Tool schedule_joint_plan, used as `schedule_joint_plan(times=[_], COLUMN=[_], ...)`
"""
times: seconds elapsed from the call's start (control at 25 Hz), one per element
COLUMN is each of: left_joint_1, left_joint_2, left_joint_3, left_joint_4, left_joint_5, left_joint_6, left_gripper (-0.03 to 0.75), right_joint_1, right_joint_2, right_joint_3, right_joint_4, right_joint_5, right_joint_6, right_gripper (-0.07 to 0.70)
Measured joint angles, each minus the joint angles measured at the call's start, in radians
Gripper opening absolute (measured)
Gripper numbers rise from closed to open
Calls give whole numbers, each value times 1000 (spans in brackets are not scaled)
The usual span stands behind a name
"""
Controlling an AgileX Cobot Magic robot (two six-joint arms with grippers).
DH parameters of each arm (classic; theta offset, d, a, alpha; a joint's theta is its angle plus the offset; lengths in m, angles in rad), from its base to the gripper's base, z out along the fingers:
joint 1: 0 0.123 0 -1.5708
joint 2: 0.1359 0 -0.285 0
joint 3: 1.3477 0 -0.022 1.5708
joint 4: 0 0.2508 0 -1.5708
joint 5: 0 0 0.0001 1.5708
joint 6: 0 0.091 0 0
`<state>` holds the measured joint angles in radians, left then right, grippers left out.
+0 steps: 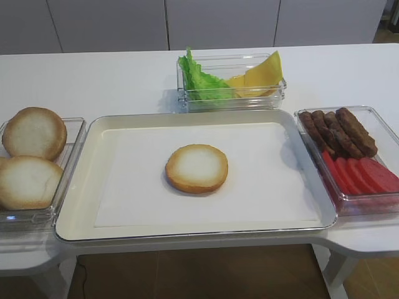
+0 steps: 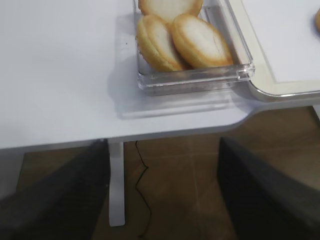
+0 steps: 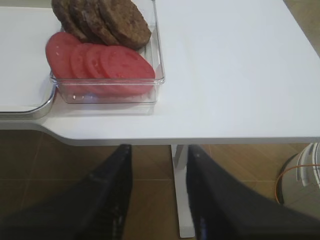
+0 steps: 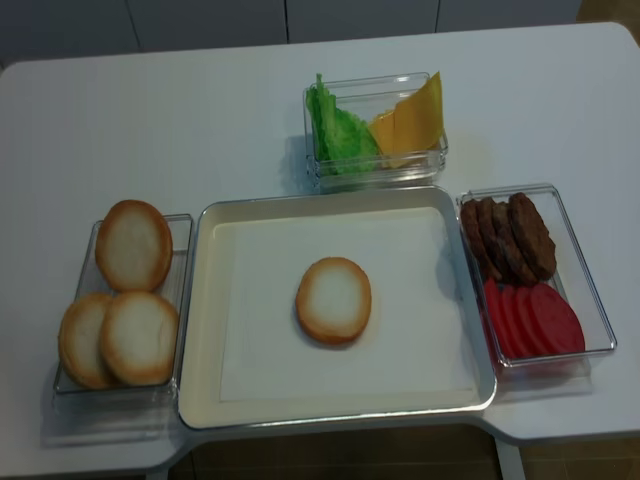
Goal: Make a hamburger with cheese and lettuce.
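The hamburger is one bun half (image 1: 196, 168) (image 4: 333, 300), cut face up, in the middle of the white tray (image 1: 81, 187) (image 4: 205, 300). Green lettuce (image 1: 198, 80) (image 4: 336, 132) and yellow cheese (image 1: 262, 75) (image 4: 412, 120) share a clear box behind the tray. Neither gripper appears in the high views. My left gripper (image 2: 162, 192) hangs open over the floor, below the table's front edge near the bun box. My right gripper (image 3: 159, 192) is open too, off the front edge below the tomato box. Both are empty.
A clear box of bun halves (image 1: 31, 162) (image 2: 185, 42) (image 4: 125, 295) stands left of the tray. Another box right of the tray holds brown patties (image 1: 336, 131) (image 3: 102, 20) (image 4: 510, 238) and red tomato slices (image 1: 361, 174) (image 3: 100, 62) (image 4: 530, 320). A table leg (image 2: 116, 185) stands below.
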<state>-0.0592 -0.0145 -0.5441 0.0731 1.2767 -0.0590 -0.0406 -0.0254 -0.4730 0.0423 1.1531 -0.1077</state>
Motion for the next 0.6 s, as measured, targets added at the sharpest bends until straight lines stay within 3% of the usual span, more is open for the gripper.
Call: schedule_joint_plan(times=[0.12,0.28,0.6], left_joint_1=[0,0,0], left_joint_2=[-1,-2,-2], left_joint_3=[15,32,54], left_joint_4=[0,0,-25], left_joint_5=[-7,-65,-91], left_joint_6=[9,28,31], left_gripper=[490,490,479], right_joint_1=[0,0,0], right_joint_2=[0,0,0], right_joint_3=[0,0,0], right_joint_4=[0,0,0], right_joint_5=[0,0,0], right_joint_6=[0,0,0], right_gripper=[279,279,279])
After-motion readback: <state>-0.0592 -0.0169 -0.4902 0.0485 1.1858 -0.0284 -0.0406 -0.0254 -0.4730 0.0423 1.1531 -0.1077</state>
